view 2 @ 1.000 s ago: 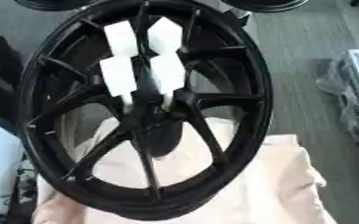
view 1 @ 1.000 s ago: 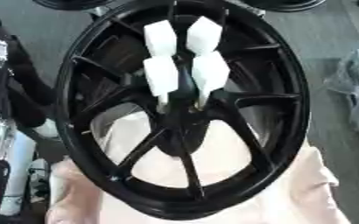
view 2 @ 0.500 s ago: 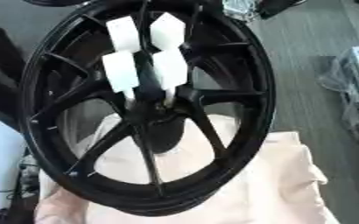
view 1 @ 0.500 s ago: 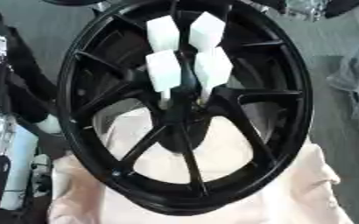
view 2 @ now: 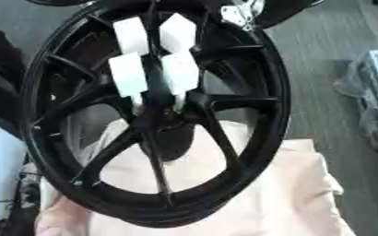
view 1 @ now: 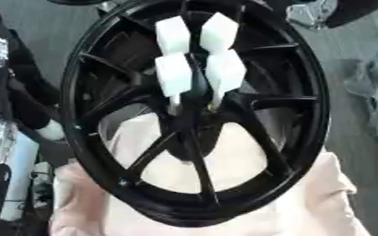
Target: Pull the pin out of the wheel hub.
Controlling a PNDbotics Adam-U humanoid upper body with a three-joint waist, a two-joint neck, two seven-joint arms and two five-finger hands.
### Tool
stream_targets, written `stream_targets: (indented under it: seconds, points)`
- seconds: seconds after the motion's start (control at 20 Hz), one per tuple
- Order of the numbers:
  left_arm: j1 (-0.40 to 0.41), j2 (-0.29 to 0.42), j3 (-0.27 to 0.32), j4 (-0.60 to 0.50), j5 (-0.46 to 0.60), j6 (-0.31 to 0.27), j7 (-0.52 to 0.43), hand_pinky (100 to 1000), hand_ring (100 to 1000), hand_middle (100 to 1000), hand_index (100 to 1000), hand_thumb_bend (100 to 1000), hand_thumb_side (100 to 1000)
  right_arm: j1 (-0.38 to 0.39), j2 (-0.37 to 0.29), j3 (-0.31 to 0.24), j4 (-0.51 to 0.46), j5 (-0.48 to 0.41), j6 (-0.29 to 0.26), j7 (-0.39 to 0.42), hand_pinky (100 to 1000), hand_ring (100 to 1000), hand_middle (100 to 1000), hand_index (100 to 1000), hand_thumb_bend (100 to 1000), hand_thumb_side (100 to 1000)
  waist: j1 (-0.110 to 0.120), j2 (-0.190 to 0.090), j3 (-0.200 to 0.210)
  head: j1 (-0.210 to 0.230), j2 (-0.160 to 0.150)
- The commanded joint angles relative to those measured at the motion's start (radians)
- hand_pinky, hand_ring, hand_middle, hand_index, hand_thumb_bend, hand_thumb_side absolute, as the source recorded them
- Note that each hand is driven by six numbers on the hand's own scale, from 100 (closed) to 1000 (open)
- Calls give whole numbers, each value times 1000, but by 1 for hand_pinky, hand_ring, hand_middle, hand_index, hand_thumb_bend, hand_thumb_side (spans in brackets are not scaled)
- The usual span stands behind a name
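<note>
Black spoked wheel hub (view 1: 196, 115) with four white block-headed pins (view 1: 198, 57) still seated, unchanged apart from camera shift; the right hand is only partly in view at the top right, so extraction has not begun.

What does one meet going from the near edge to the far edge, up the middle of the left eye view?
Pale pink cloth → near rim of the black spoked wheel → its dark centre hub → four white block-shaped pieces.

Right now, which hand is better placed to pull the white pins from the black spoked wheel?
The right hand: it shows near the wheel's far rim, and the white block-shaped pins stand centred in the black spoked wheel.
</note>
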Motion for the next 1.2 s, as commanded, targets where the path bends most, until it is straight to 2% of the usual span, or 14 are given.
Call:
stream_targets:
  seconds: [0.05,0.1,0.2,0.35,0.55,0.95,1.1,1.15,1.2]
  points:
    - [-11,29,2,-12,0,-1,-5,626,795,677,739,313,662,-9,-4,-1,-23,12,23,14,731,661,738,811,100,423,1,-26,3,0,0]
    - [-11,29,2,-12,1,-1,-5,626,795,677,739,313,662,-8,-3,2,-22,9,27,19,737,682,745,813,100,433,1,-26,4,0,1]
    - [-12,29,2,-11,1,-1,-5,626,794,676,738,314,663,-4,-2,9,-22,2,35,30,730,662,732,813,100,411,0,-26,5,0,2]
    - [-12,29,1,-9,2,0,-5,627,794,676,737,313,664,2,-4,18,-28,-8,49,53,718,609,685,794,100,261,-1,-25,6,-1,2]
    - [-14,29,0,-9,4,0,-6,627,794,675,736,313,666,9,-6,30,-28,-27,82,78,724,609,658,783,100,313,-1,-25,7,-5,-3]
    - [-15,29,-3,-7,6,2,-10,627,793,675,735,311,669,25,-10,41,-58,-41,95,121,717,603,664,794,100,311,-2,-25,10,-8,-3]
    - [-17,28,4,-1,9,2,-4,628,793,673,735,310,671,33,-10,44,-66,-40,92,127,721,643,693,807,100,318,-2,-24,12,-10,1]
    - [-18,28,9,1,10,1,1,628,792,673,734,310,669,35,-10,47,-67,-39,90,128,707,679,700,806,100,372,-2,-24,13,-12,2]
    - [-19,28,15,2,12,-1,6,628,792,673,734,310,669,37,-10,49,-68,-38,88,128,705,684,698,805,100,385,-2,-23,14,-14,3]
